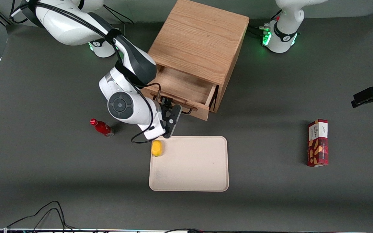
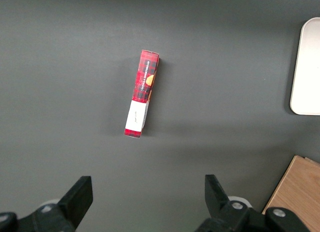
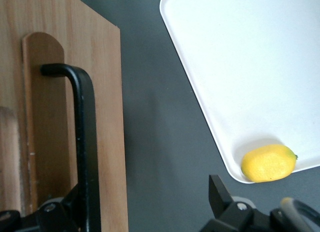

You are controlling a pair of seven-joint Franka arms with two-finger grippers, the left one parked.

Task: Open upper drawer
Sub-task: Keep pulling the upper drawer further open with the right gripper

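The upper drawer (image 1: 186,89) of the oak cabinet (image 1: 199,42) stands pulled partway out, and its bare wooden floor shows. Its black bar handle (image 1: 189,111) runs along the drawer front (image 3: 107,92). My right gripper (image 1: 170,115) hangs just in front of that drawer front, over the end of the handle (image 3: 85,132) nearer the working arm. The gripper (image 3: 147,202) is open. One finger (image 3: 75,204) sits against the bar and the other finger (image 3: 218,192) is well apart, over the grey table. Nothing is clamped between them.
A cream tray (image 1: 189,181) lies on the table nearer the front camera than the drawer, with a yellow lemon (image 1: 156,148) in its corner closest to the gripper. A red bottle (image 1: 102,127) lies beside my arm. A red cookie box (image 1: 318,142) lies toward the parked arm's end.
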